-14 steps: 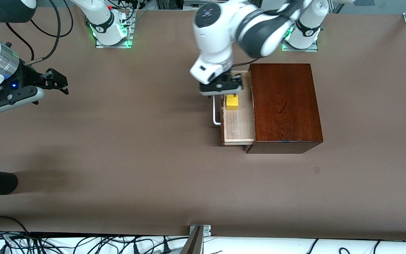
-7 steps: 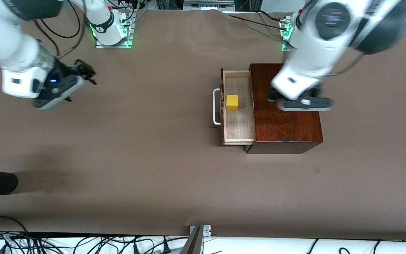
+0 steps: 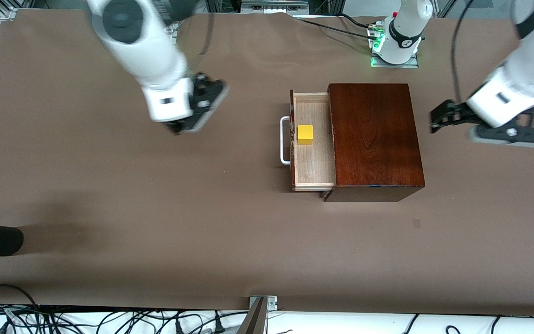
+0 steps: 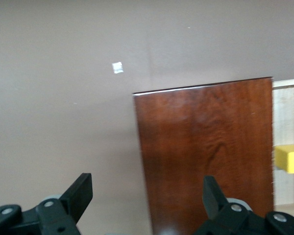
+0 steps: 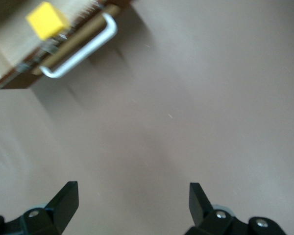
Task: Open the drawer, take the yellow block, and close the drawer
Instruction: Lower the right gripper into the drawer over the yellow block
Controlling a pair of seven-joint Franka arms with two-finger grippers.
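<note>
No legible markings. One small bright yellow block [image 3: 305, 134] lies in the one pulled-out pale-wood drawer [image 3: 312, 164] of the glossy reddish-brown wooden box [image 3: 374, 139]. Left gripper [image 3: 438, 119], over bare table, and right gripper [image 3: 211, 99], likewise, both spread, empty, well apart from block.

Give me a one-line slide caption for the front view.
Drawer open with yellow block inside; right gripper and open left gripper both over bare table.
</note>
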